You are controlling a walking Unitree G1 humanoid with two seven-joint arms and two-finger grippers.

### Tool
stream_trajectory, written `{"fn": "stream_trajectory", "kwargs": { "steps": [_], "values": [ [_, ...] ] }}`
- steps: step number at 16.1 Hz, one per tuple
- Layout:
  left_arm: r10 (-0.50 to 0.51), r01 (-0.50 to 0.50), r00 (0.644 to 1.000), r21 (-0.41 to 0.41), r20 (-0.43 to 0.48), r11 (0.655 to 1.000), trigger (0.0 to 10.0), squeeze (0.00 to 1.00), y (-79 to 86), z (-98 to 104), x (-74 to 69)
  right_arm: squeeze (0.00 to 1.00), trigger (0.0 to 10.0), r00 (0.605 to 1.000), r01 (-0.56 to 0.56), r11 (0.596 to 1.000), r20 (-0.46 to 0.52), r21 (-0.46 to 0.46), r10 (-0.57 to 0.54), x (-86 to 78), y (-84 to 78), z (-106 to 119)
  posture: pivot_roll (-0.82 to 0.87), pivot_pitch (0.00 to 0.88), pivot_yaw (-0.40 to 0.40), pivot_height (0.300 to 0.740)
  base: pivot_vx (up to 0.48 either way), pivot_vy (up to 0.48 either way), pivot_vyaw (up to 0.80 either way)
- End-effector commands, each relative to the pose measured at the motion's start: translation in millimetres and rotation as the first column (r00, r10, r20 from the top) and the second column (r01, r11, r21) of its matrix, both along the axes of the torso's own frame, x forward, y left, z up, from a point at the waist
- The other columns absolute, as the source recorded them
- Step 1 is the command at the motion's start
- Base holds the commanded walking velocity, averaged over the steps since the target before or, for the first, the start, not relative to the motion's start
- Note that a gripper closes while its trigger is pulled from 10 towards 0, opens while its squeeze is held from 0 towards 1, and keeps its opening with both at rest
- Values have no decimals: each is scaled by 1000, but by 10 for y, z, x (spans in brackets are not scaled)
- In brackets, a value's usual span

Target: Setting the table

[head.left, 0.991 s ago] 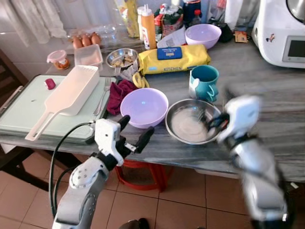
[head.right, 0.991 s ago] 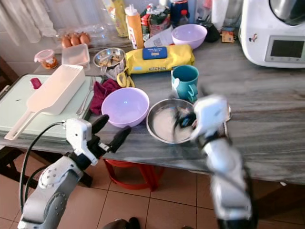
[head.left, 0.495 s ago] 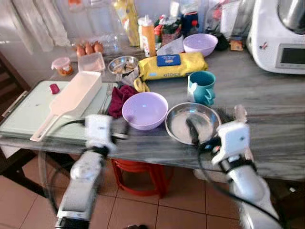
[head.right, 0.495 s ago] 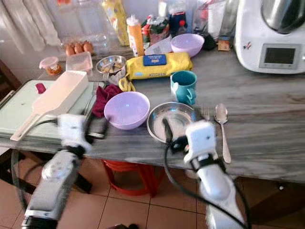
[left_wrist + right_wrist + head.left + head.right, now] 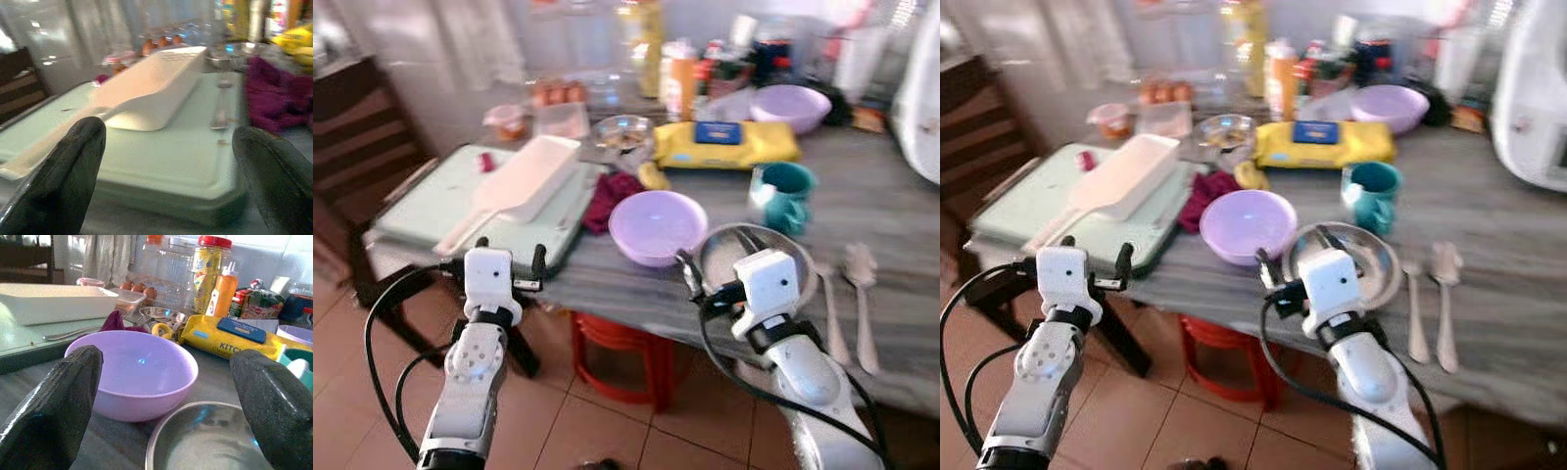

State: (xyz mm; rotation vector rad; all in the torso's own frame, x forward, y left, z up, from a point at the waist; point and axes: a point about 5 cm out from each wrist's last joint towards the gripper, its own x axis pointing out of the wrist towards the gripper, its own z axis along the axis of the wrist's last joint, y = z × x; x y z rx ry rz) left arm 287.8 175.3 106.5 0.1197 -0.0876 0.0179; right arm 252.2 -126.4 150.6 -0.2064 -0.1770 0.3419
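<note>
Grey marble counter stretched before me, crowded along its back edge with bottles and a yellow wipes packet. Near the front edge sat the lilac bowl, just beside the steel bowl, with the teal mug behind them and two spoons toward the right end. My right gripper hovered at the front edge before both bowls, fingers spread wide, holding nothing. My left gripper faced the green tray at the left end, likewise wide and empty.

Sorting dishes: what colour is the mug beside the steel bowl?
Teal mug, clearest in the right eye view.
</note>
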Motion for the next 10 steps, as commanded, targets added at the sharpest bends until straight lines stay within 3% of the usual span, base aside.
{"fn": "stream_trajectory", "kwargs": {
  "steps": [1, 10],
  "values": [
    [33, -33, 999, 20, -14, 999, 10000, 0, 90, -39, -19, 251, 10000, 999, -38, 999, 18, 13, 37, 17, 92, 36, -67, 31, 99, 740, 0, 0, 800],
    [107, -107, 994, 73, 1, 992, 10000, 0, 141, -90, -30, 251, 10000, 996, -83, 997, 28, 10, 82, 93, 173, 22, -49, 20, 100, 740, 0, 0, 800]
  ]
}}
